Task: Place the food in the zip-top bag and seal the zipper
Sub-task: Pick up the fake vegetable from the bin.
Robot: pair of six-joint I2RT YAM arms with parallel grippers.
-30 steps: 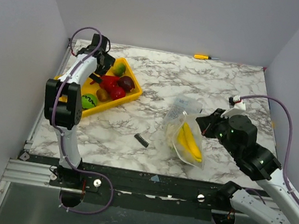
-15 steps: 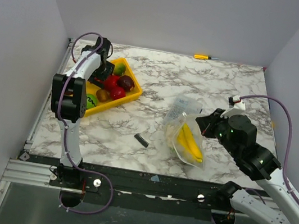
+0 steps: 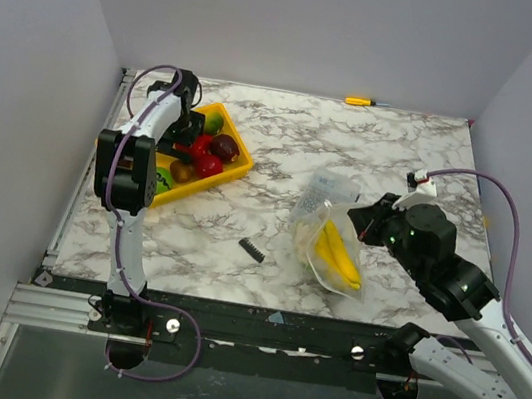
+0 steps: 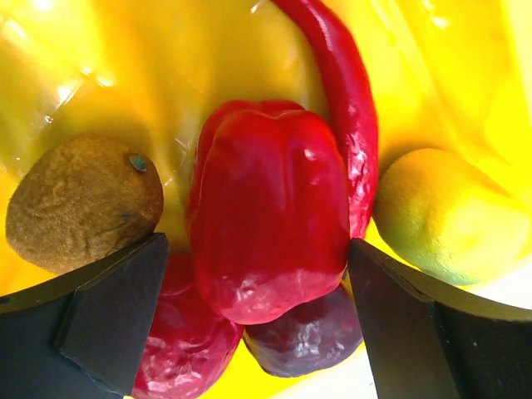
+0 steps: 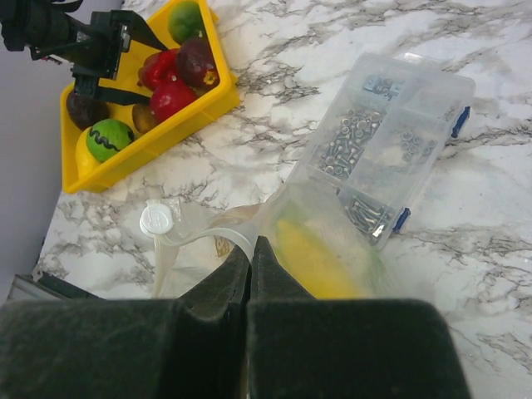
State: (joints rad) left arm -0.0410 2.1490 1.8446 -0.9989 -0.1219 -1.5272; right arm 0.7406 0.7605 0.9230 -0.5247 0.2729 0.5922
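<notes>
Marbled counter (image 3: 405, 151), yellow tray (image 3: 221, 178) at its left, zip-top bag (image 3: 327, 260) and clear screw box (image 5: 382, 141) right of the tray, small black part (image 3: 252, 249) nearer than the tray, screwdriver (image 3: 359, 101) beyond it

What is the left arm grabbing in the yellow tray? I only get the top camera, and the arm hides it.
Observer: The left wrist view shows the left jaws open around a red bell pepper, not closed.
Operator: What's beside it?
Observer: A brown kiwi on one side; a red chili and a yellowish fruit on the other.
Operator: Is the bag held?
Observer: Yes, the right jaws are shut on the rim of the zip-top bag.
</notes>
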